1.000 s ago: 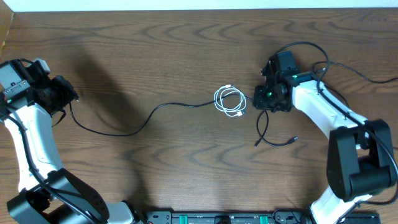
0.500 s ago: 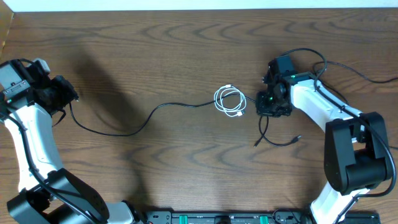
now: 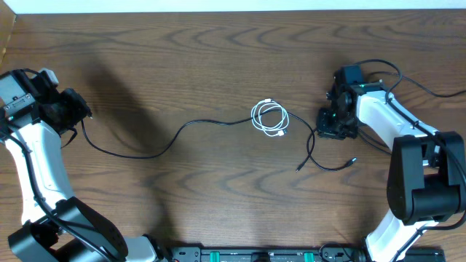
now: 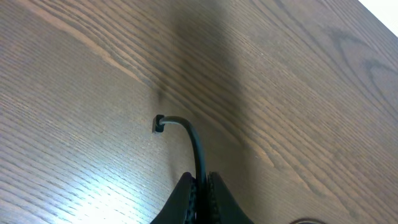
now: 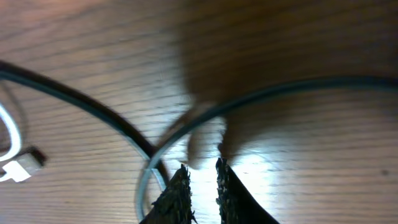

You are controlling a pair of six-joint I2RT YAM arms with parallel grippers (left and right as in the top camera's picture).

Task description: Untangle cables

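Observation:
A long black cable (image 3: 156, 149) runs from my left gripper (image 3: 80, 116) across the table to the white cable (image 3: 269, 118), which lies coiled in small loops at the centre. My left gripper (image 4: 200, 179) is shut on this black cable near its plug (image 4: 158, 123). A second black cable (image 3: 312, 145) curves below my right gripper (image 3: 326, 129), one end lying loose on the wood, the rest running off to the right. In the right wrist view the right gripper (image 5: 200, 167) is open by a narrow gap with bare table between the jaws. Two black cable strands (image 5: 112, 115) cross just left of its left finger.
The arms' own thicker black wires (image 3: 426, 91) trail off at the far right. The table's far edge (image 3: 233, 10) runs along the top of the overhead view, and a rail with green clips (image 3: 262, 255) lies along the near edge.
My right gripper has moved to the right, away from the white coil, and its jaws have narrowed. The black cable loop under it has shifted right too. The left arm has not moved.

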